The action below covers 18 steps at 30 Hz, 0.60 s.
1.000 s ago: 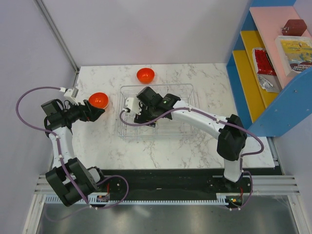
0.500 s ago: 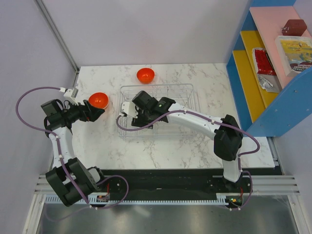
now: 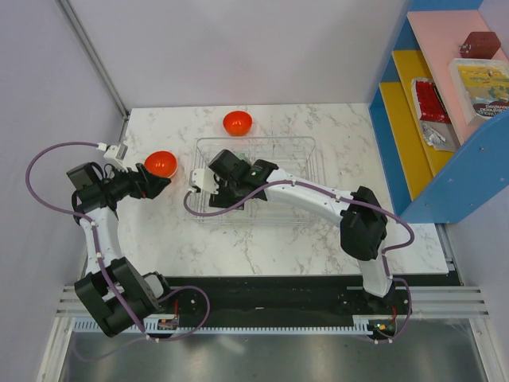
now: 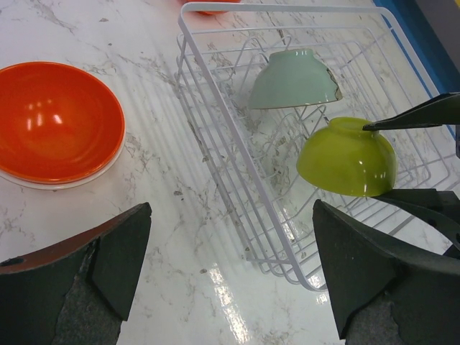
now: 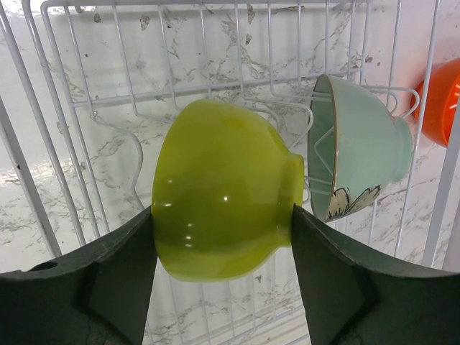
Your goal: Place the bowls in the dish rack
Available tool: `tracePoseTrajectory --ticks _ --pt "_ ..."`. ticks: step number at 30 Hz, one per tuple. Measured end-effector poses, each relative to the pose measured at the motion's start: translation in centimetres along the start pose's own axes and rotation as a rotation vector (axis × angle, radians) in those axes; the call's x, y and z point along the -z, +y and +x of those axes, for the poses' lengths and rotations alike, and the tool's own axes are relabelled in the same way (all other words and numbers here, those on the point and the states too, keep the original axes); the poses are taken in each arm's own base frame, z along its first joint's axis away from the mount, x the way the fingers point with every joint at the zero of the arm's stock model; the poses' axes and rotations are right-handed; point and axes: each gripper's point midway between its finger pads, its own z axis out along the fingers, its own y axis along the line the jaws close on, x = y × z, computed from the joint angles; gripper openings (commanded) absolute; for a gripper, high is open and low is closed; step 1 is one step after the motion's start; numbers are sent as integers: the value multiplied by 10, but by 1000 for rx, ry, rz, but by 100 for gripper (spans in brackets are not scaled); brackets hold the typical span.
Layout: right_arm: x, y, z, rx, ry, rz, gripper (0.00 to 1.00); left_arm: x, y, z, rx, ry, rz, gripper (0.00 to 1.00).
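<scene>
Right hand (image 5: 223, 215) closed on green bowl (image 5: 215, 187), bowl on its side above rack (image 3: 298, 155). Over the last second it has shifted left, to the rack's left end, beside racked mint bowl (image 4: 293, 79). Left hand (image 4: 230, 215) wide open, empty, near orange bowl (image 4: 57, 118) on tabletop. Judgement: placement imminent; this and far orange bowl (image 3: 237, 122) remain.

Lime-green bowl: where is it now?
Right wrist view: the lime-green bowl is clamped in the right claw over the dish rack, at its left end, the mint bowl beside it.
</scene>
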Motion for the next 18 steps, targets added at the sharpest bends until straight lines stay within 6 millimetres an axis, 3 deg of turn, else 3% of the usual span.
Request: tracePoseTrajectory --ticks 3,13,14,18 --pt "-2 -2 -2 -1 -2 8 61 0 0 0 0 0 0 100" --pt "-3 0 -3 -17 -6 1 89 0 0 0 0 0 1 100" --pt "-6 2 -1 -24 -3 -6 98 0 0 0 0 0 1 100" --pt "-10 6 0 -49 4 -20 98 0 0 0 -1 -1 2 100"
